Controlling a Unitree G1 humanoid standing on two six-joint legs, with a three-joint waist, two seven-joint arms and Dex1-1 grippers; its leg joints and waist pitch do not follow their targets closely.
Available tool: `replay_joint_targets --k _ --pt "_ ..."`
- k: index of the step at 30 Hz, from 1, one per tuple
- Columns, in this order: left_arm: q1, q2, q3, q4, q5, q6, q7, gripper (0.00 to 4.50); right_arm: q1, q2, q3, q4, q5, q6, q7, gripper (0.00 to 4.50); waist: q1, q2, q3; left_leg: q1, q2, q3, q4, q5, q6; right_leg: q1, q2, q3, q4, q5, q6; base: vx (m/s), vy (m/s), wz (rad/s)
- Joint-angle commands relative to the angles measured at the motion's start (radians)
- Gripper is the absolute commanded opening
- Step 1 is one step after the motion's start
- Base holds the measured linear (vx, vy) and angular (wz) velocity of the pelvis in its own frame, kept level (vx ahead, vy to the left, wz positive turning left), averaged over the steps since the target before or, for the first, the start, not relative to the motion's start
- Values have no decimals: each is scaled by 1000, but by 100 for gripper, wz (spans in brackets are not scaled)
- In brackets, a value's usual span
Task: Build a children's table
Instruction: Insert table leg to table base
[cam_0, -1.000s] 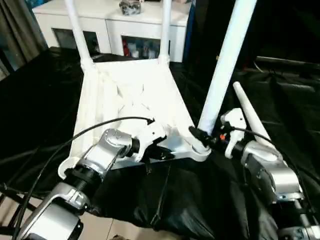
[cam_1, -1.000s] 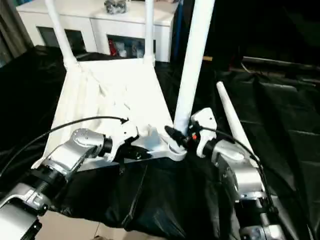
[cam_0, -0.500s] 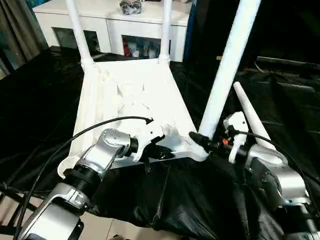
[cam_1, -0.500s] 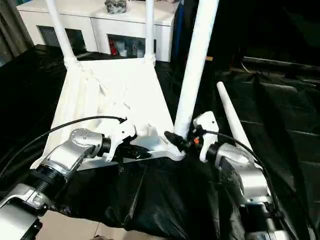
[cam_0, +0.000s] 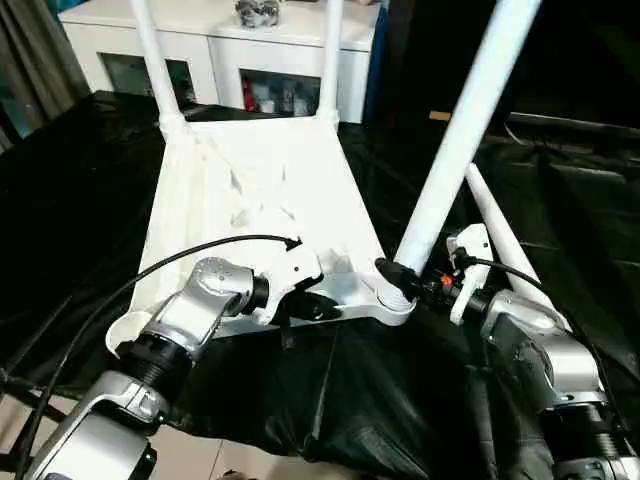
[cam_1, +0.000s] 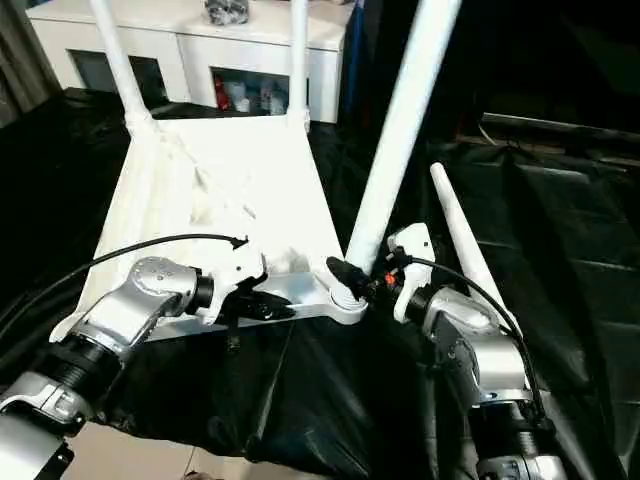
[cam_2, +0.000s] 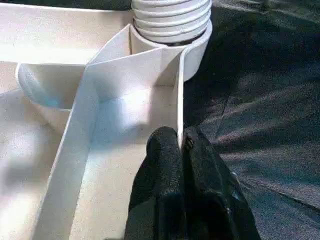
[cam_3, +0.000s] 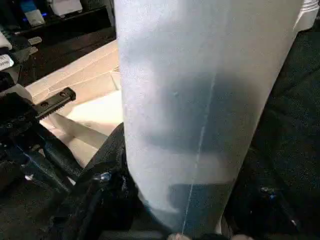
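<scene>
White tabletop (cam_0: 270, 190), black cloth (cam_0: 90, 180)

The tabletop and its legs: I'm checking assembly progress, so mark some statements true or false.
1. The tabletop lies underside up. True.
2. All four legs stand in sockets. False: three stand, and one loose leg lies on the black sheet.
3. The left gripper is pinched on a tabletop rib. True.
4. The right gripper holds the loose leg. False: it grips the near right leg at its base.
</scene>
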Motion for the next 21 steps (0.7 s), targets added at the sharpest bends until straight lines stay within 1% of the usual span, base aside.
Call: replay_joint_targets --k 1,2,3,6,8,11,12,13,14,15,16,17,18,19,20,21 --pt "10 2 21 -18 -11 -4 3 0 22 -3 -3 25 3 31 14 191 6 -18 -55 13 22 -22 -79 -372 12 22 -51 32 -106 -588 -109 0 0 0" --pt "10 1 25 -18 -11 -3 9 0 30 -3 -7 25 11 35 20 191 7 -18 -55 12 22 -21 -79 -364 13 23 -51 33 -104 -574 -114 0 0 0" --pt "9 -1 31 -16 -10 -3 13 0 45 0 -20 30 22 34 22 191 6 -21 -55 11 22 -20 -79 -361 15 24 -51 33 -104 -569 -115 0 0 0" --pt "9 -2 37 -15 -8 -1 17 0 63 5 -38 46 33 21 22 191 10 -20 -57 10 23 -19 -80 -343 19 26 -51 35 -100 -541 -124 0 0 0" --pt "9 -4 42 -11 -8 1 23 0 89 15 -58 56 50 5 12 191 13 -17 -56 12 23 -17 -80 -340 21 24 -52 36 -102 -541 -127 0 0 0" --pt "6 -7 46 -6 -8 2 28 0 116 24 -67 63 50 -21 0 191 18 -19 -56 11 23 -18 -81 -340 19 25 -52 35 -104 -558 -118 0 0 0" --pt "3 -9 47 -1 -6 0 31 0 136 25 -63 59 42 -33 0 191 20 -17 -54 11 23 -18 -82 -343 17 25 -52 35 -106 -565 -114 0 0 0" --pt "3 -9 47 0 -6 0 32 0 137 25 -63 58 41 -34 0 191 20 -17 -54 11 23 -19 -83 -348 16 25 -51 34 -106 -570 -112 0 0 0" --pt "1 -11 48 5 -5 -2 35 0 153 24 -53 48 24 -49 -9 191 22 -15 -54 14 23 -19 -82 -356 14 23 -52 34 -108 -580 -107 0 0 0" --pt "0 -12 48 7 -4 -3 37 0 163 21 -45 37 14 -55 -10 191 22 -17 -54 13 22 -19 -83 -359 12 23 -51 33 -109 -590 -101 0 0 0" --pt "0 -12 48 7 -4 -3 37 0 163 21 -45 37 14 -55 -10 191 23 -17 -54 14 22 -19 -83 -362 11 22 -52 33 -110 -594 -99 0 0 0" --pt "-1 -15 48 11 -1 -4 39 0 180 15 -32 14 -2 -63 -12 191 22 -15 -53 14 22 -20 -83 -366 11 22 -52 33 -111 -603 -96 0 0 0" --pt "-1 -15 48 11 -1 -4 39 0 180 15 -32 14 -2 -63 -12 191 23 -17 -53 13 21 -19 -83 -364 11 22 -52 33 -112 -605 -93 0 0 0" --pt "-2 -17 49 13 1 -4 40 0 188 11 -23 -4 -9 -65 -13 191 24 -15 -53 14 22 -20 -83 -366 11 22 -52 33 -112 -606 -91 0 0 0" --pt "-2 -17 49 13 1 -4 40 0 188 11 -23 -4 -9 -65 -13 191 24 -17 -54 12 21 -20 -84 -362 12 23 -51 33 -111 -600 -89 0 0 0" --pt "-4 -18 49 16 3 -6 40 0 190 5 -13 -19 -25 -67 -25 191 24 -14 -54 12 22 -20 -85 -362 12 23 -50 33 -111 -596 -89 0 0 0"
